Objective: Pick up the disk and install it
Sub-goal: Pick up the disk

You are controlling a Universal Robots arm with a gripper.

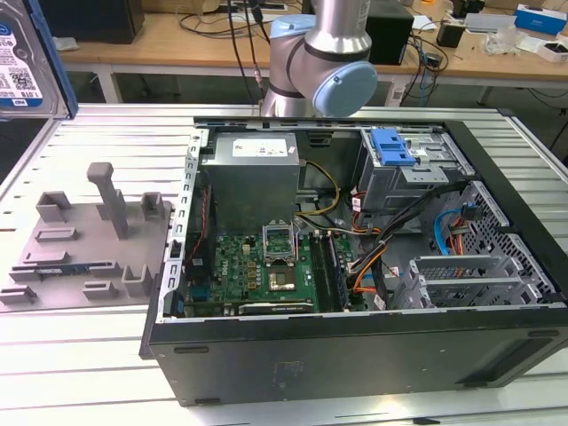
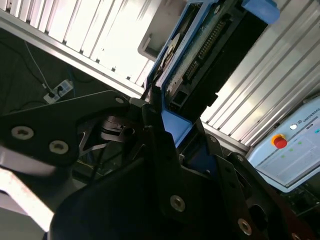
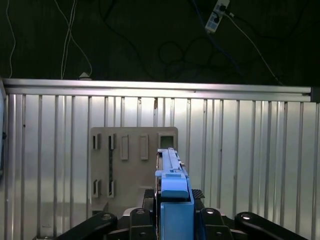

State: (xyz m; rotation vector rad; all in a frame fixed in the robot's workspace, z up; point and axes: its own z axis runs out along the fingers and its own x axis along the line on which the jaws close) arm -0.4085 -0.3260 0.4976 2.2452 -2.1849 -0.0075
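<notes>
One relation counts most here: the disk [image 3: 174, 192] is already in the gripper [image 3: 174, 220], not lying anywhere on the surface [image 1: 89, 346]. In both wrist views the jaws are closed onto its blue bracket [image 2: 176, 127] from either side, so the pick-up part of the task looks done. The disk stands on edge, and its long axis runs straight out from the gripper, away from the wrist. In the first wrist view the grey fixture [image 3: 125, 165] lies flat on the slatted surface beyond it, well apart from the disk. In the exterior view the disk [image 1: 22, 62] hangs high at the exterior view's far left, with its white-and-blue label facing the camera. The fixture [image 1: 89, 231] sits lower down on that same side. The open computer case [image 1: 355, 364] lies toward the exterior view's right of the disk. Its drive cage [image 1: 413, 173], topped by a blue clip [image 1: 390, 146], is in the far right corner of the case. I judge the install place to lie rightward and lower from the held disk.
</notes>
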